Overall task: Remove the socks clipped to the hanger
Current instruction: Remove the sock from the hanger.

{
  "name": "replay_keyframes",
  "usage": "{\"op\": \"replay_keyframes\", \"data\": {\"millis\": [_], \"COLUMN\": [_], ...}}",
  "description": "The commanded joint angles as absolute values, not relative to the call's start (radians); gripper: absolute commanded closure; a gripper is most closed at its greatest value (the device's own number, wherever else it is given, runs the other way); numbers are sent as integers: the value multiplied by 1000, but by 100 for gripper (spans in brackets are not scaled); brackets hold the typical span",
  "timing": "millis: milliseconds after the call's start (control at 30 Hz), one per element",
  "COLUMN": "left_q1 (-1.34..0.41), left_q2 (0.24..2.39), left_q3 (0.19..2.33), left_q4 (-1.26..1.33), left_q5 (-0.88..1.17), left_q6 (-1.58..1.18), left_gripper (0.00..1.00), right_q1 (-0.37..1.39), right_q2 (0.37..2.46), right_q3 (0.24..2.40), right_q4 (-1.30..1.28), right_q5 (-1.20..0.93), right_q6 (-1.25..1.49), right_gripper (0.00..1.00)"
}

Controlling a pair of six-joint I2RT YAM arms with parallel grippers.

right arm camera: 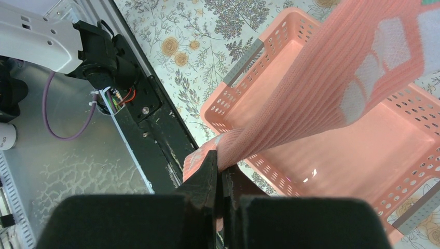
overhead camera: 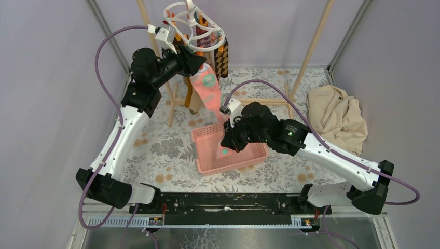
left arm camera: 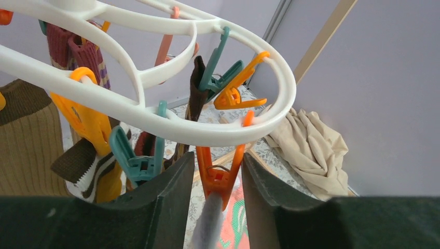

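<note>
Pink sock (overhead camera: 208,89) stretched from hanger (left arm camera: 155,115) down to basket (right arm camera: 277,33).
Left gripper (left arm camera: 218,155) grasps its orange clip (left arm camera: 219,179), upper centre of the overhead view, likely to open it; right gripper (right arm camera: 220,166) clenches the sock's lower end, ready to drop it in.

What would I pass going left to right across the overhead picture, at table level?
Left arm → pink basket → beige cloth. The right arm overlaps both basket and cloth, so I leave it out.
</note>
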State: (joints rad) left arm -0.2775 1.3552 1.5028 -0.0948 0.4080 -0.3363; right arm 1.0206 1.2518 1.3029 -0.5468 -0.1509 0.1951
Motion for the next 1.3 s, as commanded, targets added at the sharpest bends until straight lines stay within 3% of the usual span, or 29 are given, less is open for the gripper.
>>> {"op": "replay_keyframes", "data": {"millis": [0, 333, 700, 833, 900, 1267], "left_q1": [-262, -262, -258, -255, -253, -250], "left_q2": [1345, 1339, 1333, 1333, 1332, 1324], "left_q3": [1480, 1445, 1439, 1446, 1449, 1447], "left_q4": [24, 86, 89, 78, 69, 29], "left_q5": [428, 420, 410, 402, 396, 392], "left_q6": [-369, -412, -414, -409, -404, -375], "left_gripper": [52, 46, 69, 93, 97, 92], "right_q1": [1029, 1029, 1029, 1029, 1029, 1029], "right_q2": [1249, 1249, 1250, 1254, 1257, 1269], "right_q3": [1304, 1286, 1274, 1278, 1283, 1316], "right_q4": [-508, -494, -492, -495, -502, -516], "right_q5": [-167, -177, -178, -171, -165, -40], "right_q6": [184, 192, 190, 186, 183, 164], "right_gripper": [100, 100, 100, 100, 100, 100]}}
